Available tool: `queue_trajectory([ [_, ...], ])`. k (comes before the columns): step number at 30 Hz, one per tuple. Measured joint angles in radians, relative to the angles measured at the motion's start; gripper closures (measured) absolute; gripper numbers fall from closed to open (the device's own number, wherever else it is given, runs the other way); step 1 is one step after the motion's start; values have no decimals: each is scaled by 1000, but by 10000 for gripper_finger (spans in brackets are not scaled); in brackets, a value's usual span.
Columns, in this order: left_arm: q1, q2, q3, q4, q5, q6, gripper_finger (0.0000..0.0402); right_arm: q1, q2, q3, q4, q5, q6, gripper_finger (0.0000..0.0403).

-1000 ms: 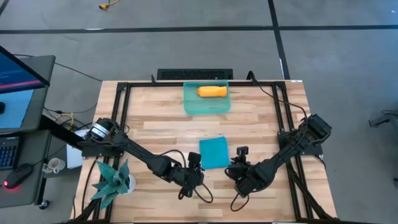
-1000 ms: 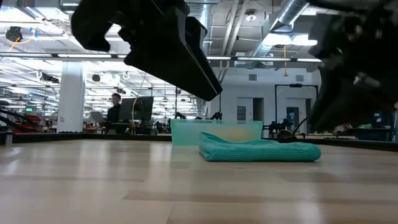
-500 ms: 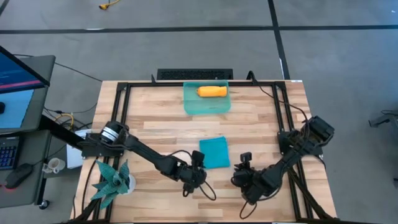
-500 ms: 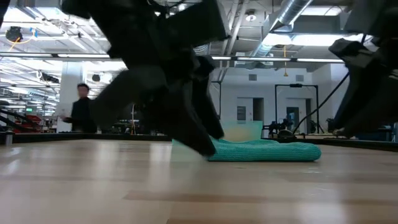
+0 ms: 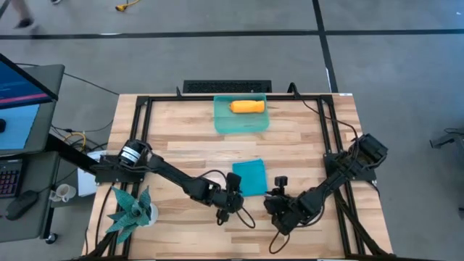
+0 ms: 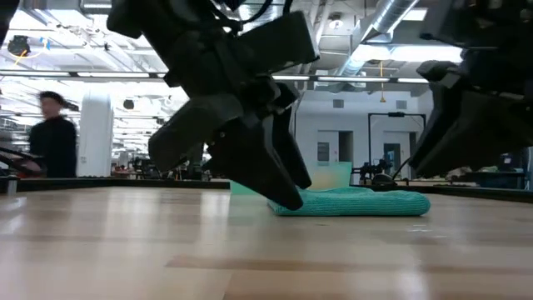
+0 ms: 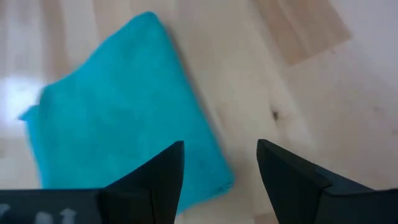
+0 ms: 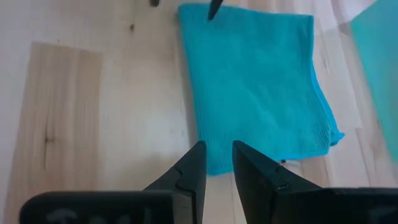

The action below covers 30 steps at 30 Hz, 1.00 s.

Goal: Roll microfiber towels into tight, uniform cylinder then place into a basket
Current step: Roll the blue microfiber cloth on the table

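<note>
From above, the translucent sea-green plastic basket (image 5: 241, 114) sits at the far edge of the pale wooden table (image 5: 304, 145), holding a rolled bright orange microfiber towel (image 5: 247, 106) against its far wall. The folded teal-blue microfiber towel (image 5: 249, 177) lies flat, well nearer than the basket, with bare wood on all sides. The left gripper (image 5: 233, 197) sits at that towel's near left corner; half a second ago it was slightly farther from it. The right gripper (image 5: 278, 200) is just right of the towel's near edge, having moved back toward the towel.

At table height, the teal towel (image 6: 354, 202) lies in front of the basket (image 6: 340, 176), the left gripper (image 6: 279, 171) low beside it.

The left wrist view shows spread fingers (image 7: 157, 174) over the teal towel's (image 7: 118, 118) corner, grasping nothing.

The right wrist view shows its fingers (image 8: 191, 165) narrowly parted above the towel's (image 8: 255, 81) near edge, pinching nothing.
</note>
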Motion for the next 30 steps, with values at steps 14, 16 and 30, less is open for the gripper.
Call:
queue_trajectory([
  [14,49,2,-5,-54,16,-82,207,-57,0,-15,57,-103,7,274],
  [16,49,2,-5,-59,16,-84,207,-63,0,-43,84,-105,-1,261],
  [30,67,2,-4,-83,26,-110,239,-84,0,-101,165,-103,-96,216],
])
